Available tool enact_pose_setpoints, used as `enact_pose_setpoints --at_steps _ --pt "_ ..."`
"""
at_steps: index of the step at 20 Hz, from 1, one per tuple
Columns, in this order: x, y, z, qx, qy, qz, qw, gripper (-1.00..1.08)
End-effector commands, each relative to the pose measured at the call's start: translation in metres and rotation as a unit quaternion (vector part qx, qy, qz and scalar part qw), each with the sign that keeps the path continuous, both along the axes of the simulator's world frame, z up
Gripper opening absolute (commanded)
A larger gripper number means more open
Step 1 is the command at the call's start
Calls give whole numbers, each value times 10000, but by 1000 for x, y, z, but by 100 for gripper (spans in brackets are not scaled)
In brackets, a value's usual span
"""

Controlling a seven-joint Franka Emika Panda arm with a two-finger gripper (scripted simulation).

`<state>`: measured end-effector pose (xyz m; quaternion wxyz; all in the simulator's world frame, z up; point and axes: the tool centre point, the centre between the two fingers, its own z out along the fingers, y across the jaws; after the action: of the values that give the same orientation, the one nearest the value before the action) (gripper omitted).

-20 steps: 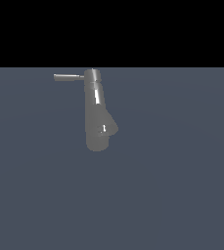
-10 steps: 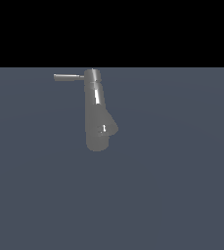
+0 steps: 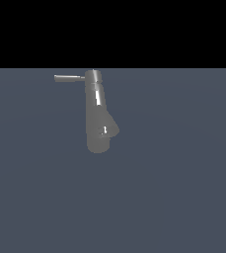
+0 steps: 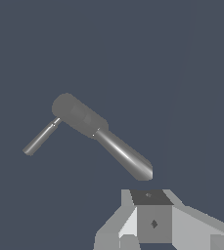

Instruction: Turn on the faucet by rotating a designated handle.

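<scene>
On a flat slate-blue floor [image 3: 183, 197], well away from every edge of the exterior view, with open room on all sides: tall tapered grey metallic faucet [image 3: 96, 118], smooth and glossy with a bright highlight streak, round cap on top, short stubby spout low toward the exterior view's right. From the cap toward the exterior view's left, thin straight grey metal rod handle [image 3: 68, 78], level and untouched. Black band above the floor's far edge. Only in the wrist view: blocky pale-grey gripper [image 4: 155, 222] (fingertips in the frame, but open or closed cannot be told), clear of the faucet [image 4: 101, 134] and handle [image 4: 40, 138]
</scene>
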<state>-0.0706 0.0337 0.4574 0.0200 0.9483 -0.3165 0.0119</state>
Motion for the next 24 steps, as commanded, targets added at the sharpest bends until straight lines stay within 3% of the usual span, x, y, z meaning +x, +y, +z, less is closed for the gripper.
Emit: enact_pose_setpoints --at_steps 1,12,24 --pt "14 8 -10 -12 10 -252 9997 -100" --pt "71 46 -62 -85 46 -1323 9912 -100" --pt "121 94 -135 -182 59 -2462 9690 -100"
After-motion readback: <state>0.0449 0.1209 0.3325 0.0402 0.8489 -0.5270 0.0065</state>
